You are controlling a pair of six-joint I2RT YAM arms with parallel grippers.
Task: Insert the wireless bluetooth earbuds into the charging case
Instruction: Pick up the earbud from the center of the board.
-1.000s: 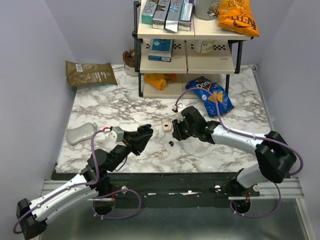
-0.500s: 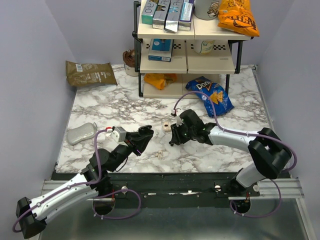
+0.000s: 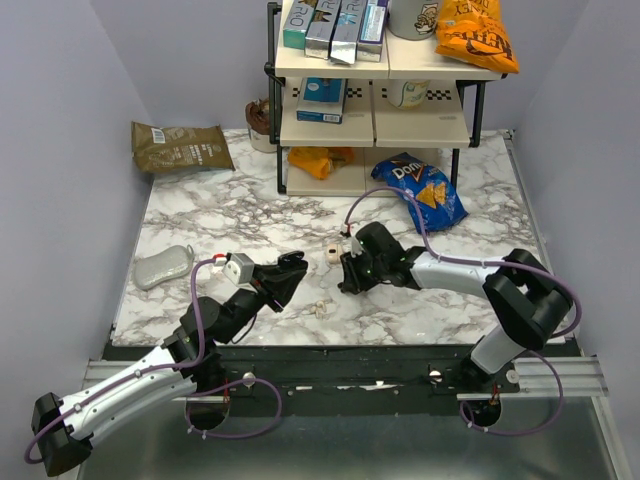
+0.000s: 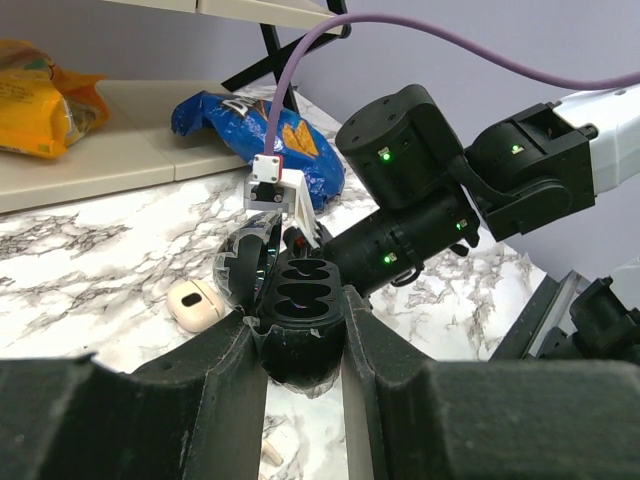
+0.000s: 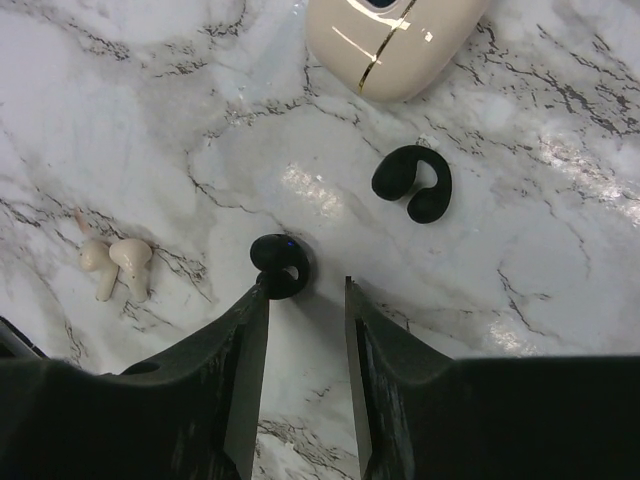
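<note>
left gripper clamped on open black charging case, both sockets showing. right gripper at a narrow gap, empty, tips just short of nearer black earbud. second black earbud lies near shut beige case, cream pair off to the side. buds look light, glossy, slippery and likely to squirt out; pinch gently across the thick body.

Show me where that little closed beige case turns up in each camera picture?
Top external: the beige case lies near the middle of the picture.
Left wrist: the case sits lower left, just left of the open black case.
Right wrist: the case is at the top edge, right of centre, partly cut off.
Shared landmark: the marble table it rests on.
</note>
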